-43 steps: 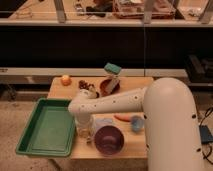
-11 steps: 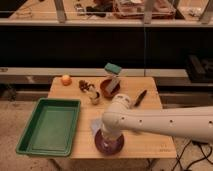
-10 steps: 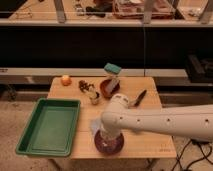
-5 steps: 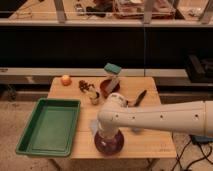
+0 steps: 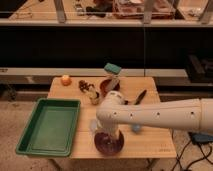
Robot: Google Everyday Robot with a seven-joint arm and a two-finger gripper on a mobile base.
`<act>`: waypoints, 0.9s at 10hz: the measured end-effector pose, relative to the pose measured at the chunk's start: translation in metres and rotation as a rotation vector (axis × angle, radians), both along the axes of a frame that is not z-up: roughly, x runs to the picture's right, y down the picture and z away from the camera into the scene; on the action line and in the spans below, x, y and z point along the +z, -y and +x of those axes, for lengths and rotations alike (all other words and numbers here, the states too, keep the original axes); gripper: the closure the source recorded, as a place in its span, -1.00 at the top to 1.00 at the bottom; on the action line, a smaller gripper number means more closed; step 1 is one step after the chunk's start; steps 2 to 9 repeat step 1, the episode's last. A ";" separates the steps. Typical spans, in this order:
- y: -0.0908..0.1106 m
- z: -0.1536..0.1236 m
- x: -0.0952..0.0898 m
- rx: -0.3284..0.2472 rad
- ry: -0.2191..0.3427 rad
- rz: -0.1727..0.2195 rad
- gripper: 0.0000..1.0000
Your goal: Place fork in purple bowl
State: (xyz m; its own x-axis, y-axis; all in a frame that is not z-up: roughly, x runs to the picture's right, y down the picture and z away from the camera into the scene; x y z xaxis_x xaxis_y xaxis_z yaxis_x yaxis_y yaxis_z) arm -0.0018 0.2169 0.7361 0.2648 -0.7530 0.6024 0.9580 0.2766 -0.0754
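Note:
The purple bowl point(image 5: 109, 144) stands near the table's front edge, right of the green tray. My white arm reaches in from the right and bends down over the bowl. My gripper point(image 5: 108, 135) points down into the bowl's middle, mostly hidden by the wrist. The fork does not show; it is hidden by the arm or inside the bowl.
A green tray point(image 5: 49, 126) lies at the left. On the wooden table point(image 5: 155, 142) are an orange point(image 5: 66, 80), a reddish-brown bowl point(image 5: 108, 86) with a teal block point(image 5: 112, 68) above it, a black-handled utensil point(image 5: 140, 96), and a small light-blue bowl point(image 5: 93, 125).
The arm's bend has risen a little and shifted left above the purple bowl, so more of the bowl's rim shows. The other objects have not moved.

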 end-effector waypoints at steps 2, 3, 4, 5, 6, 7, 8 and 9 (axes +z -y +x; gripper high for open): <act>0.002 0.002 0.000 0.015 -0.003 0.001 0.60; 0.002 0.002 0.000 0.015 -0.003 0.001 0.60; 0.002 0.002 0.000 0.015 -0.003 0.001 0.60; 0.002 0.002 0.000 0.015 -0.003 0.001 0.60; 0.002 0.002 0.000 0.015 -0.003 0.001 0.60; 0.002 0.002 0.000 0.015 -0.003 0.001 0.60; 0.002 0.002 0.000 0.015 -0.003 0.001 0.60; 0.002 0.002 0.000 0.015 -0.003 0.001 0.60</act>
